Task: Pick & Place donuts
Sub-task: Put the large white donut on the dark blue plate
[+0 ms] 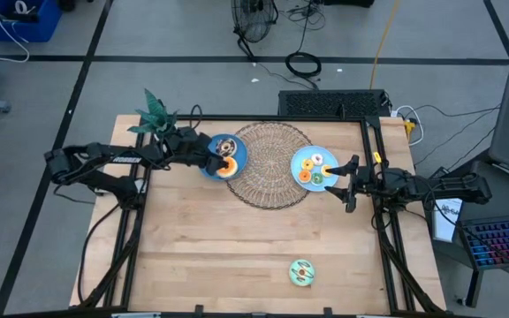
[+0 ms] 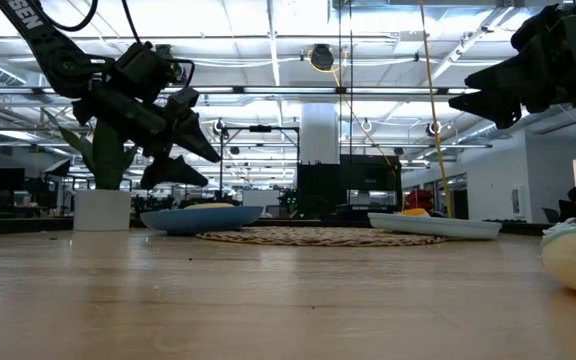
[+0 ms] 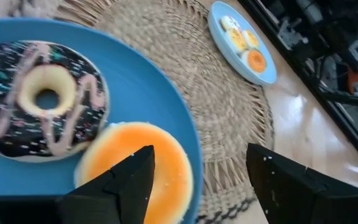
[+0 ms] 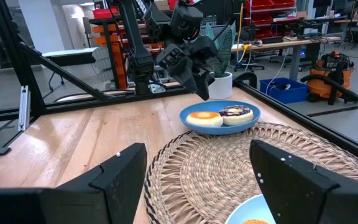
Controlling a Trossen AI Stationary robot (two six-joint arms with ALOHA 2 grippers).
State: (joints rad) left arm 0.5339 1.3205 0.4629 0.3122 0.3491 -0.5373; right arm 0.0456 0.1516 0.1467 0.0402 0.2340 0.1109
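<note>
The left gripper [image 1: 222,164] is being held open and empty just above the left blue plate [image 1: 239,150], where an orange donut [image 3: 138,168] is lying touching a chocolate donut [image 3: 42,99]. The right gripper [image 1: 336,179] is being held open, empty, over the right plate [image 1: 297,162] of small donuts [image 1: 312,170].

almost nothing here can be read. the only lettering is a few white capitals on the dark upper link of the left robot arm [image 2: 30,18] in the low view, cut off by the frame edge and too partial to make out a word.
</note>
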